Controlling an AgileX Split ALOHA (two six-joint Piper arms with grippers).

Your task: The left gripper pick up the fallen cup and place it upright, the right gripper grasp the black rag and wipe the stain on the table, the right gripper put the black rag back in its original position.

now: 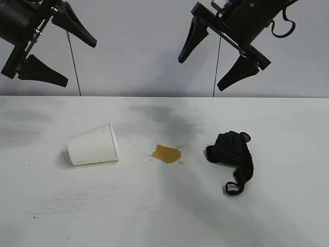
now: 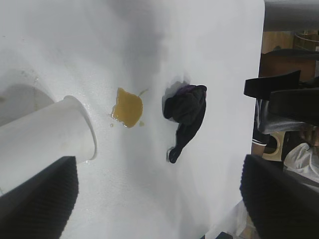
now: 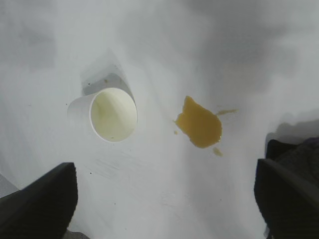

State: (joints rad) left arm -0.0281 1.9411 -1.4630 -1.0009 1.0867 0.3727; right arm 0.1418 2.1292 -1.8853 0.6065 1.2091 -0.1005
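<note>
The white paper cup (image 1: pixel 93 144) lies on its side on the white table (image 1: pixel 164 216), left of centre, mouth toward the stain; it also shows in the left wrist view (image 2: pixel 45 139) and the right wrist view (image 3: pixel 107 114). The amber stain (image 1: pixel 166 153) sits mid-table and shows in both wrist views (image 2: pixel 127 107) (image 3: pixel 199 123). The black rag (image 1: pixel 232 154) lies right of the stain, its looped tail toward the front (image 2: pixel 185 114). My left gripper (image 1: pixel 79 59) hangs open high above the cup. My right gripper (image 1: pixel 199 70) hangs open high above the rag and stain.
Grey shadows fall on the table behind the stain (image 1: pixel 164 116). The table's edge (image 2: pixel 256 99) shows in the left wrist view, with dark furniture beyond it.
</note>
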